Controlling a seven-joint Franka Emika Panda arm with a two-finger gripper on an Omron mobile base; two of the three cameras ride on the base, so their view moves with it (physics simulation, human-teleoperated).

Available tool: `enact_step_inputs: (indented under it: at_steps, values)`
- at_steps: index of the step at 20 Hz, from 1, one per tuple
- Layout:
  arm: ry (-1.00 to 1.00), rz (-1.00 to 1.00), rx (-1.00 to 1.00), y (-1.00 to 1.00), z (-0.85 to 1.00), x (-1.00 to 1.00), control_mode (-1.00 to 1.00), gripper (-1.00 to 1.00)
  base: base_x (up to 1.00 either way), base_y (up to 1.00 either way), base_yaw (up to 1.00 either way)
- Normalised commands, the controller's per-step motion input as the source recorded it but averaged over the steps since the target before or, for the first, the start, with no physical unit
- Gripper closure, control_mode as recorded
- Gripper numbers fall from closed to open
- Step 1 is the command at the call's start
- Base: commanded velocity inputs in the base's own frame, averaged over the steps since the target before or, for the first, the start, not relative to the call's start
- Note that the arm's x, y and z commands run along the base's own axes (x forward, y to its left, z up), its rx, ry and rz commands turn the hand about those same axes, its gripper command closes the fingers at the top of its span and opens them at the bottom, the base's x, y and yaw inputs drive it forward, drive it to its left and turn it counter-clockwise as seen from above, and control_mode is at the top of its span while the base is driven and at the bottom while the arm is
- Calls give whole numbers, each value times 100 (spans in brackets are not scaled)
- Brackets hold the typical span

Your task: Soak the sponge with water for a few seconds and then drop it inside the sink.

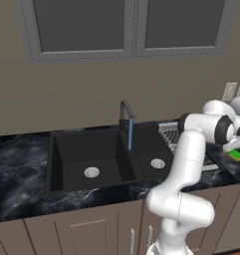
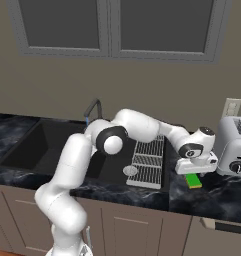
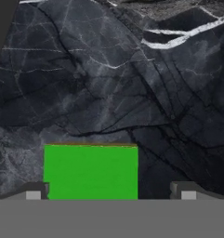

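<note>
base views flank arm, sharing sink [image 1: 61, 164]; hand view close above counter [image 3: 132, 83].

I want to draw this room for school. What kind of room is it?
It looks like a kitchen, a computer-drawn one. You can tell from the black double sink with its running faucet, the toaster on the dark marble counter, and the wooden cabinets underneath.

The green sponge [image 3: 90, 171] is lying flat on the dark marble counter. Water [image 1: 130, 133] is streaming thin and blue into the black sink [image 1: 81, 154].
</note>
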Motion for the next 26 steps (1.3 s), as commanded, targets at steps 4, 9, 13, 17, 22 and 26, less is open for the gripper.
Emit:
enact_step_inputs:
  at_steps: [4,9,13,17,22,26]
  values:
    - [0,0,0,0,-29,0,-100,-100,0,0,0]
    - [0,0,0,0,-32,0,-100,-100,0,0,0]
    - [0,0,0,0,-19,-9,-100,-100,0,0,0]
    - [0,1,2,1,0,-41,-100,-100,0,0,0]
    - [0,0,5,10,0,-28,-100,-100,0,0,0]
    - [0,0,3,11,0,-14,-100,-100,0,0,0]
